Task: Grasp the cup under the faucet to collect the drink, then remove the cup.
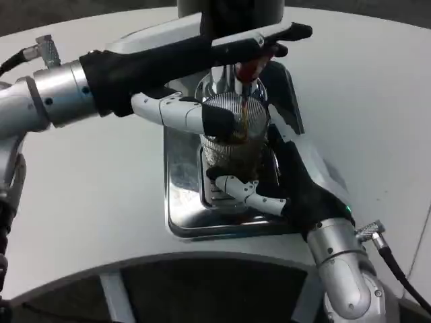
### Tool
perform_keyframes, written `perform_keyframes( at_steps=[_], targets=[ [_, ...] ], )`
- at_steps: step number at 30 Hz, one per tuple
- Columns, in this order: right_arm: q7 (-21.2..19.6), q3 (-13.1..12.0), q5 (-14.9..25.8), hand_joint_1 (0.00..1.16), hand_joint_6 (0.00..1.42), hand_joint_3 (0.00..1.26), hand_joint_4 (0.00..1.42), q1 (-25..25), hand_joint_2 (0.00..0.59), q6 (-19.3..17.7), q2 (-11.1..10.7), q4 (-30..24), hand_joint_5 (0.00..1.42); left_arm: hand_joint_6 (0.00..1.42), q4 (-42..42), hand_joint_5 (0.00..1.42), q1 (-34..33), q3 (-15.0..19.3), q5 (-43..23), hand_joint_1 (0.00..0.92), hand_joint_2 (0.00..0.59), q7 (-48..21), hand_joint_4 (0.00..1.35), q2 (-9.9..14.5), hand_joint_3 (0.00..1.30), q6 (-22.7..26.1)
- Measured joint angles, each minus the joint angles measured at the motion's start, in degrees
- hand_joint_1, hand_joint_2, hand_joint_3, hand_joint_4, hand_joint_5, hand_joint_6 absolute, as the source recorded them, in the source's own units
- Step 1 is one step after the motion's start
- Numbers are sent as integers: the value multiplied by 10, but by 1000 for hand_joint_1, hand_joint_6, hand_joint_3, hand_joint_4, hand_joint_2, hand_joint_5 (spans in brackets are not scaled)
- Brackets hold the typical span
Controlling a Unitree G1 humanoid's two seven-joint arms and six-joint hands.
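Dark liquid was running in a thin stream from the faucet (244, 75) into the cup (234, 131), and from my remote seat I judged the filling stage to be well underway. The cup, a clear ribbed glass, was held in the air above the steel drip tray (182, 202), directly under the spout. Through its wall I could see a brownish level in the lower part, though the glare kept me from telling how full it was.

My right hand (283, 182) was wrapped around the cup from the right side, with white fingers (246, 195) curled across the base at the front, so I read it as clamped on the glass. My left hand (222, 50) reached across from the left edge of the table and lay over the top of the dispenser, its upper fingers stretched along what I took to be the tap lever. A lower finger (172, 111) touched the cup's rim side. Whether that hand gripped the lever or merely pressed on it I could not tell.

As I judged it, the grasp was done, placement under the faucet was done, and collecting was in progress. What remained was stopping the flow and then moving the cup clear of the tray without spilling.
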Motion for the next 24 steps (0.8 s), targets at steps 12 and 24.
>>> perform_keyframes(
  at_steps=[12, 24],
  targets=[
    [-10, -2, 17, 505, 0, 0, 0, -35, 173, 2, -13, 38, 0, 0, 0, 62, 0, 0, 0, 0, 5, 1, 0, 0, 36, 0],
    [-10, -2, 26, 478, 0, 0, 0, -56, 166, 11, -17, 54, 0, 0, 5, 62, 0, 0, 0, 0, 4, 2, 0, 0, 36, -3]
  ],
)
